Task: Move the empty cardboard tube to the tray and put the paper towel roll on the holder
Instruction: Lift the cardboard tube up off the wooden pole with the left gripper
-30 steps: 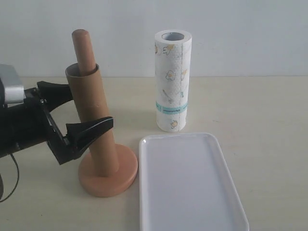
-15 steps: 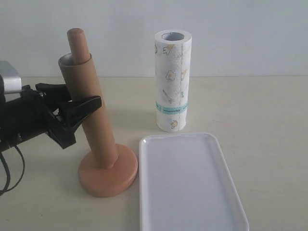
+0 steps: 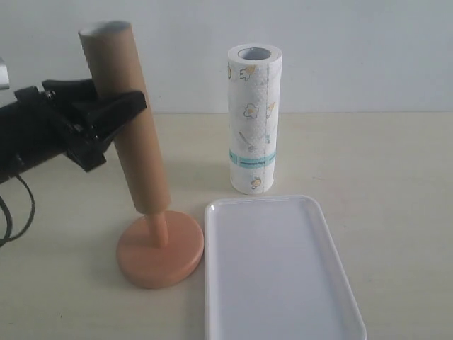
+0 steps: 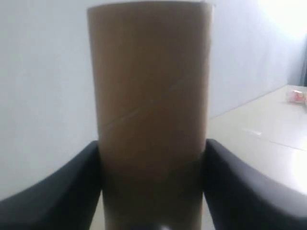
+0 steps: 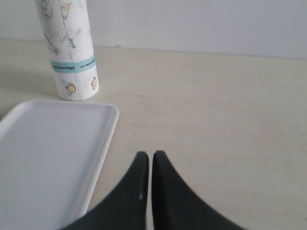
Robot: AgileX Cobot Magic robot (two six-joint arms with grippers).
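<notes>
My left gripper is shut on the empty cardboard tube, a plain brown cylinder tilted to the left and lifted partway up the holder. Only a short piece of the wooden dowel shows below the tube, above the round disc base. In the left wrist view the tube fills the middle between the black fingers. The paper towel roll stands upright behind the white tray. In the right wrist view my right gripper is shut and empty over the table, near the tray and the roll.
A pale wall runs along the far edge of the beige table. The left arm's black cable hangs at the left edge. The right arm does not show in the exterior view.
The left gripper closed on the tube and raised it along the dowel, tilting it left; the dowel's top, visible before, is now hidden inside the tube.
</notes>
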